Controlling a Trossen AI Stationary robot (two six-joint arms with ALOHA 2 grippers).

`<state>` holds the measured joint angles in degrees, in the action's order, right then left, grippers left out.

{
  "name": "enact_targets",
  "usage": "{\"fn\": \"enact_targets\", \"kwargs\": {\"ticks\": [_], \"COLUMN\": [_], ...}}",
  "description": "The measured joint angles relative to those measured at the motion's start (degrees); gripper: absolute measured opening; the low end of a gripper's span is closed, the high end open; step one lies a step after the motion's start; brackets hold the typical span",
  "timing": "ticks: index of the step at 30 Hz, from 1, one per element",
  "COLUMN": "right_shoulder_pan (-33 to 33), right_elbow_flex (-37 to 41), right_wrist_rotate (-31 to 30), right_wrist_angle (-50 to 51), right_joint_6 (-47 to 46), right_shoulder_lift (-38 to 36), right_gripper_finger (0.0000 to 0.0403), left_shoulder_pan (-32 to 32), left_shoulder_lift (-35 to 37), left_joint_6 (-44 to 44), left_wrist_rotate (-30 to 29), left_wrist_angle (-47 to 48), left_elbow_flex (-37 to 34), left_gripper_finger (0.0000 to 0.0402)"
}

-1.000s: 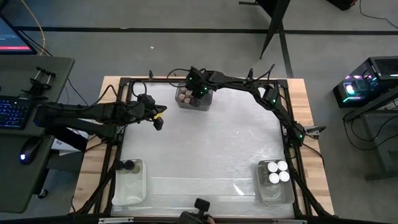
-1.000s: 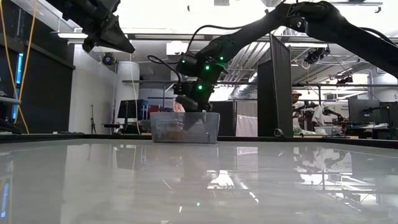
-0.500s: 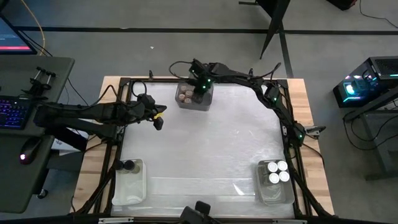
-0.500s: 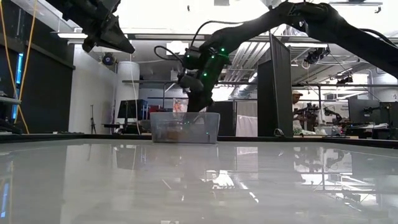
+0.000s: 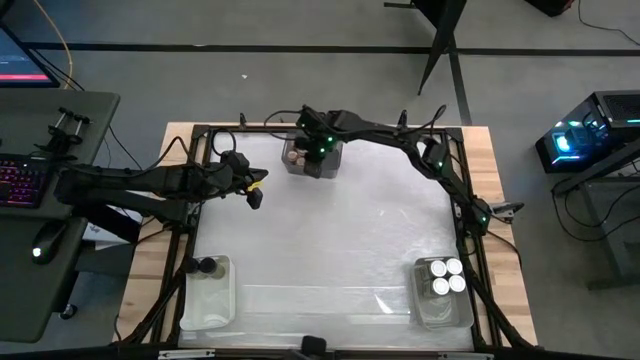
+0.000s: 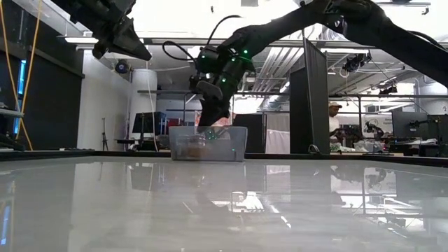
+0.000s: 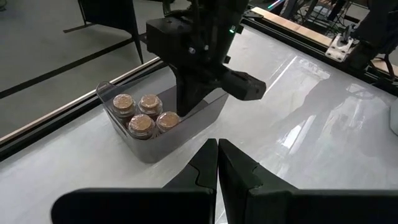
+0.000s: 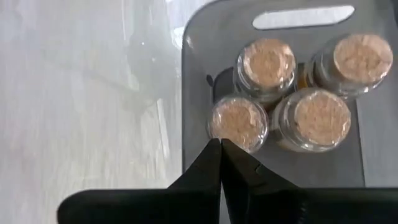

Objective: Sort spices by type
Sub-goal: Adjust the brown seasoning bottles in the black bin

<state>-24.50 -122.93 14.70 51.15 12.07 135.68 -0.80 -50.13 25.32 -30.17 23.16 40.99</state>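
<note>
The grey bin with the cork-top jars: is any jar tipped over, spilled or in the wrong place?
Nothing stands out. The four cork-top jars stand upright, close together in the grey bin, with corks on. The shut right gripper hangs just above them, holding nothing.

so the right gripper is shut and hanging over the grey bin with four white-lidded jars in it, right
Not quite: the four jars in the grey bin have cork-coloured tops, not white lids, as the right wrist view shows. The rest holds: the right gripper is shut and hangs over that bin. The white-lidded jars sit in another bin.
</note>
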Motion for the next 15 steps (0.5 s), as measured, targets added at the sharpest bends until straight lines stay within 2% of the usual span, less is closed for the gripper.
{"fn": "enact_targets", "kwargs": {"ticks": [15], "right_shoulder_pan": [0.5], "right_elbow_flex": [0.0], "right_wrist_rotate": [-0.59], "right_wrist_angle": [-6.44], "right_joint_6": [-3.05], "right_shoulder_lift": [1.27], "right_gripper_finger": [0.0], "left_shoulder_pan": [0.02], "left_shoulder_lift": [-0.02], "left_joint_6": [0.02], "left_wrist_rotate": [-0.02], "left_wrist_angle": [0.04], "left_elbow_flex": [0.0], "left_gripper_finger": [0.0]}}
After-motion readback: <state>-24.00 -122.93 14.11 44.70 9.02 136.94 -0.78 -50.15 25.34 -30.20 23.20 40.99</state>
